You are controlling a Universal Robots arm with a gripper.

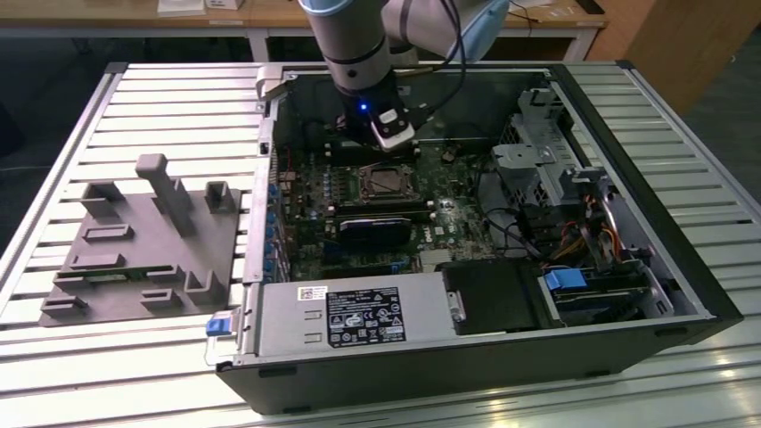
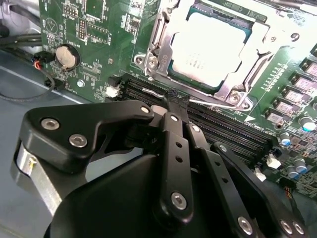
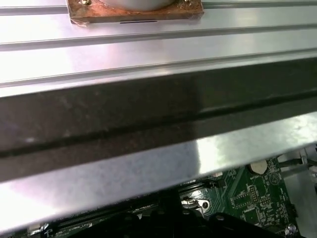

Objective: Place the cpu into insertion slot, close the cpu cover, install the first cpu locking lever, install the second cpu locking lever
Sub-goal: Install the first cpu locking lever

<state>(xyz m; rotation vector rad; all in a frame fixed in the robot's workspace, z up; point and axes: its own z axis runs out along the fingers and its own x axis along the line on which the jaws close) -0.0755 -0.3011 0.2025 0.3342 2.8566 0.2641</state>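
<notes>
Your chip [image 2: 208, 44] lies flat in the socket [image 2: 174, 69], with the cover [image 2: 161, 34] down around it. Along the socket's side facing the memory slots [image 2: 223, 126] runs a thin wire lever [image 2: 218, 103]. Your gripper [image 2: 173, 100] looks pinched closed on its free end. Expect stiff, springy, slippery wire; hold near that end.

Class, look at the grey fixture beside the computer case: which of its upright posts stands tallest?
The middle post, flanked by two shorter blocks on the grey fixture; its top rises above all others.
</notes>
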